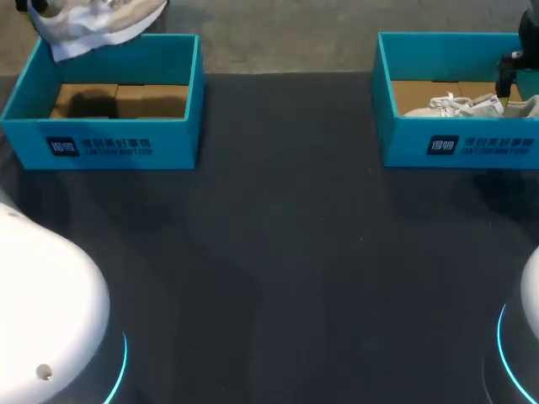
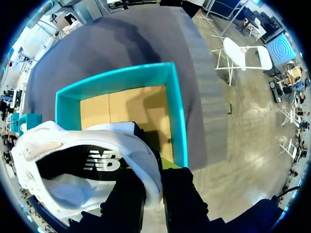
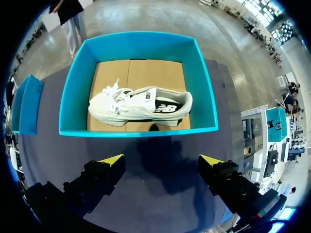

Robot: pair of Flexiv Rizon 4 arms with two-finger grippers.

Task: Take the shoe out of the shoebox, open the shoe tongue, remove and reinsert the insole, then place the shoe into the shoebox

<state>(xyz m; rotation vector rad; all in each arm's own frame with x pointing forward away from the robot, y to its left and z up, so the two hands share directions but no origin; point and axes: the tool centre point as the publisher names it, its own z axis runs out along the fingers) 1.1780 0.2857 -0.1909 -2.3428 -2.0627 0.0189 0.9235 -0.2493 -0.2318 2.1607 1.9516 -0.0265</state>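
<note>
Currently on record, item by item.

1. Tabletop [image 1: 286, 252]: dark and matte. It carries two open teal boxes, well apart, along its far edge.

2. Left shoebox [image 1: 101, 143]: open top, brown cardboard floor bare inside. From the left wrist view its teal rim [image 2: 177, 111] lies below and ahead of the held item.

3. White shoe [image 1: 93, 25]: lifted clear of the left shoebox, hanging above its far left corner. In the left wrist view the shoe [image 2: 73, 141] is seen from above, its opening facing the camera, with the dark insole [image 2: 73, 165] in place inside.

4. Left end effector [image 2: 153, 174]: closed narrow on the white shoe. The padded collar at the heel end passes between the two dark fingers, one inside the opening and one outside. Only a sliver of one yellow tip shows.

5. Right shoebox [image 1: 455, 147]: open top, cardboard floor [image 3: 146, 73].

6. Second shoe [image 1: 463, 105]: white, lying inside the right shoebox, lengthwise along its near wall [image 3: 136, 131]. In the right wrist view this shoe [image 3: 131, 104] has loose laces at one end and a dark insole [image 3: 167, 107] visible at the heel end.

7. Right end effector [image 3: 160, 162]: spread wide, nothing between its yellow tips. It hangs over the tabletop just short of the right shoebox's near wall, apart from the second shoe.

8. Right arm [image 1: 526, 34]: enters at the far right corner, above the right shoebox.
</note>
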